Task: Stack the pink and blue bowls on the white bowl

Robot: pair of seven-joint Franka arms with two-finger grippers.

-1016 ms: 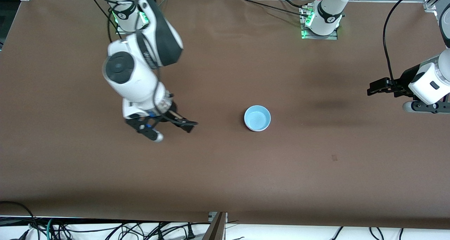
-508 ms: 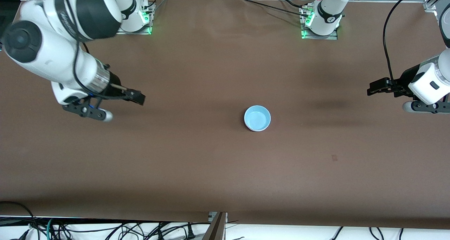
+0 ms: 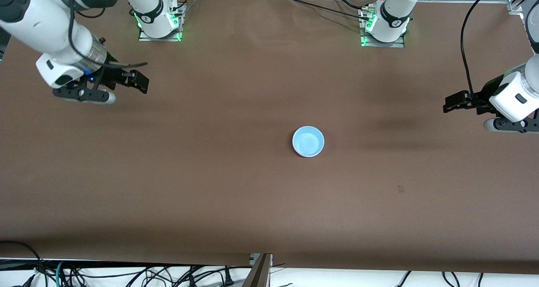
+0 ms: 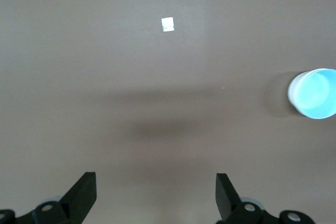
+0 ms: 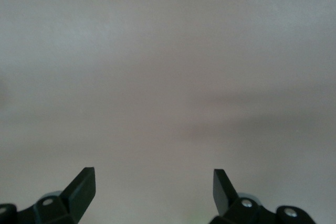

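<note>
Left gripper: up in the air over bare table at the left arm's end; its two black fingers stand wide apart with nothing between them, as the left wrist view shows.
Right gripper: in the air over bare table at the right arm's end, near that arm's base; its fingers are spread wide and hold nothing, only brown surface between them in the right wrist view.
Left arm: comes in from the edge of the front view at its own end of the table, wrist turned toward the middle of the table.
Right arm: reaches from its base out toward its own end of the table, wrist pointing back toward the centre.
Blue bowl: upright, open side up, on the table near its middle, somewhat toward the left arm's end; well apart from both grippers. A white rim shows around its lower edge in the front view; whether a pink bowl sits inside that stack cannot be told.
Blue bowl in the left wrist view: seen from above, light blue inside, pale edge along one side.
Table: brown covering, a small pale square mark on it, nearer the front camera than the bowl.
Cables: black, tangled along the table's near edge.
</note>
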